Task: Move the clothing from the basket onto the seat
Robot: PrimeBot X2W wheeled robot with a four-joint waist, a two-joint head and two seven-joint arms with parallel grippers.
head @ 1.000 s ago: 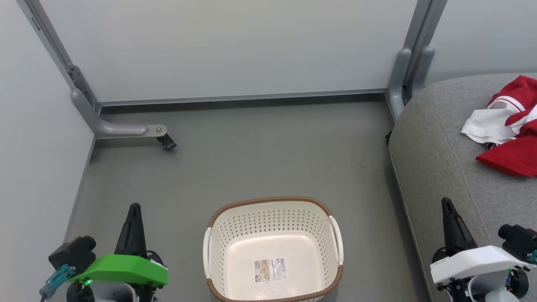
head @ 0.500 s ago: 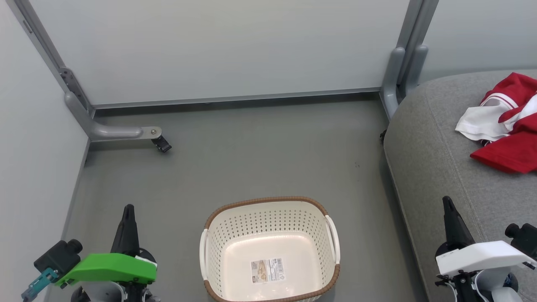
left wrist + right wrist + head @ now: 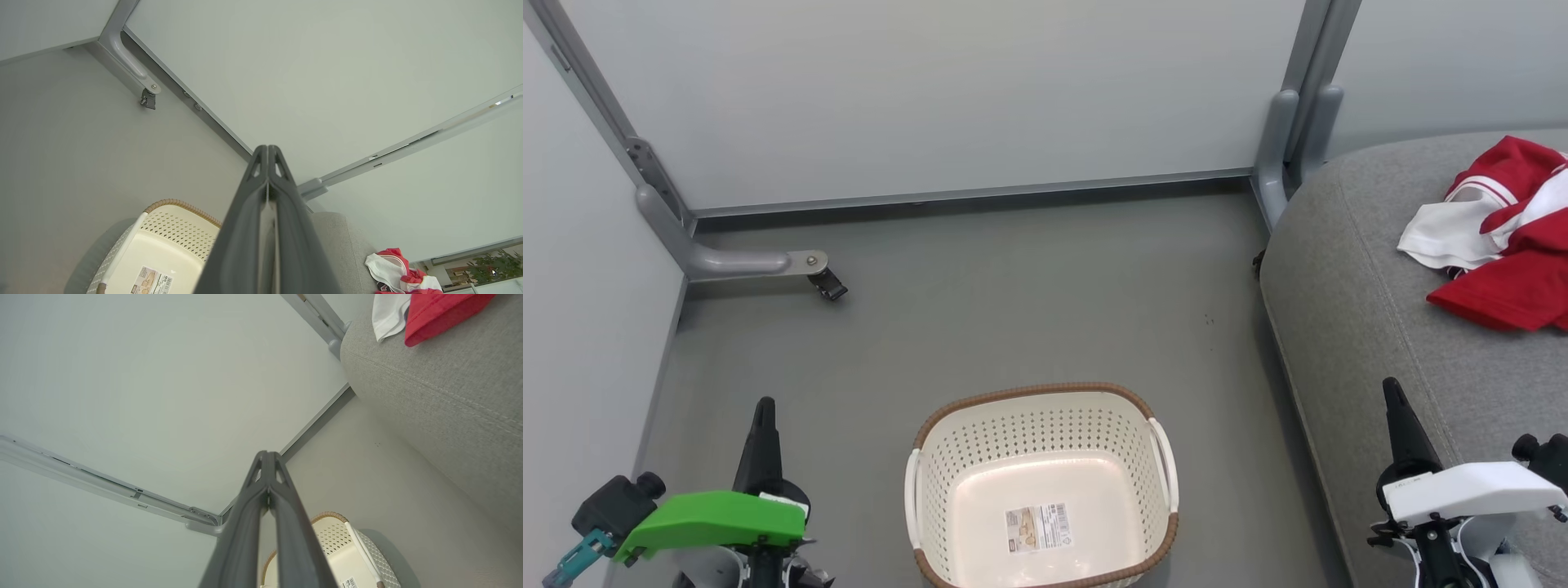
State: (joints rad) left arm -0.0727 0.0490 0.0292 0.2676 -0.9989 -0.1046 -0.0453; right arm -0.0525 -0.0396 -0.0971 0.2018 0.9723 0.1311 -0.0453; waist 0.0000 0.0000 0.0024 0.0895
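Basket (image 3: 1037, 425) empty, between both jaws; clothing (image 3: 1503, 286) on sofa seat (image 3: 1347, 327), ahead-right of right arm (image 3: 1470, 492). Both jaws closed, holding nothing.

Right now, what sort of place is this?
Probably a staged test bay, not a lived-in room: pale partition panels on grey castored feet, a plain grey floor, and a sofa seat near a laundry basket.
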